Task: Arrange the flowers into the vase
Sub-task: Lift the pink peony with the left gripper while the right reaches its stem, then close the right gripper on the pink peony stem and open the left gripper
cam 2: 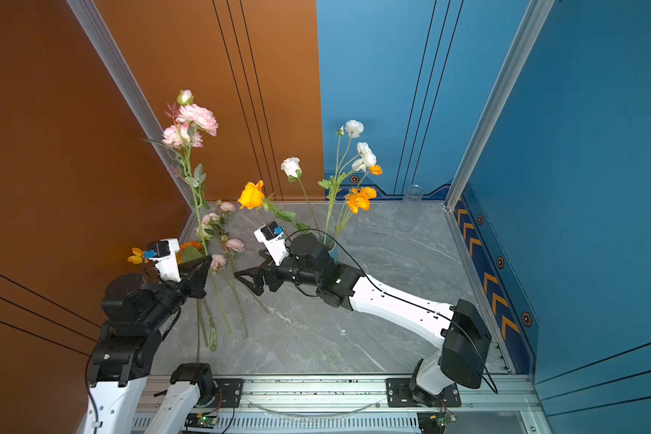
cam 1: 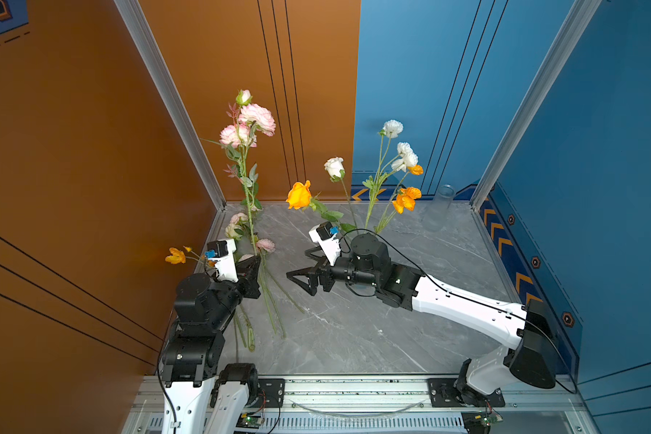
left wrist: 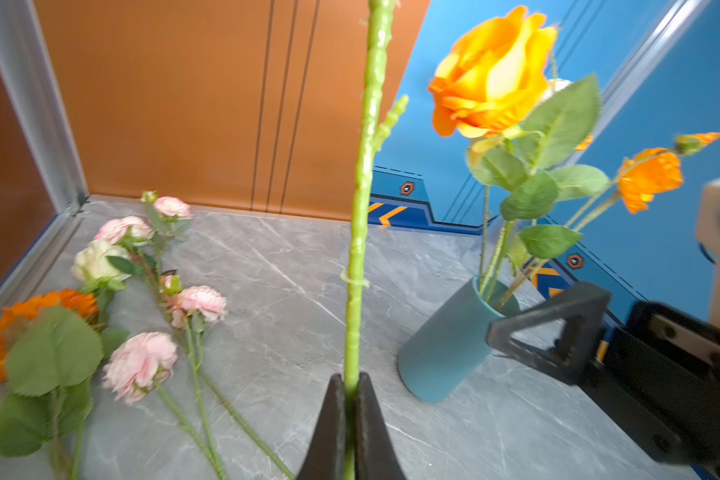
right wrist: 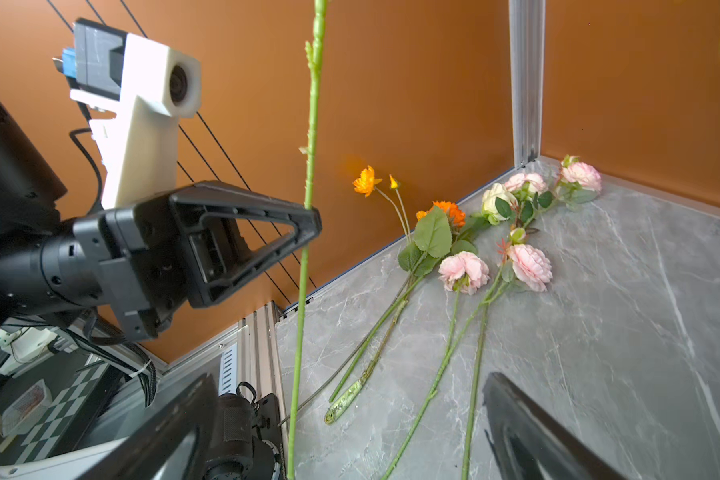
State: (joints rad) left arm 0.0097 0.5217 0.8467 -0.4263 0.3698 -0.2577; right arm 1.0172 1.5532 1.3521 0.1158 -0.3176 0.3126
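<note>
My left gripper (cam 1: 255,263) (left wrist: 352,384) is shut on the green stem (left wrist: 364,187) of a flower held upright. Its pink blooms (cam 1: 257,118) (cam 2: 198,118) stand high above the table. The teal vase (left wrist: 445,353) (cam 2: 331,246) holds an orange rose (cam 1: 299,194), a white rose (cam 1: 334,166), white blooms (cam 1: 393,127) and orange poppies (cam 1: 406,198). My right gripper (cam 1: 300,269) (right wrist: 350,378) is open and holds nothing, just right of the held stem (right wrist: 308,208) and in front of the vase. More flowers (right wrist: 464,270) (left wrist: 140,365) lie on the table at the left.
The lying flowers are pink, cream and orange, with their long stems (cam 1: 275,319) pointing toward the front. A clear glass jar (cam 1: 442,204) stands at the back right corner. The grey marble table (cam 1: 354,338) is walled in orange at the left and blue at the right.
</note>
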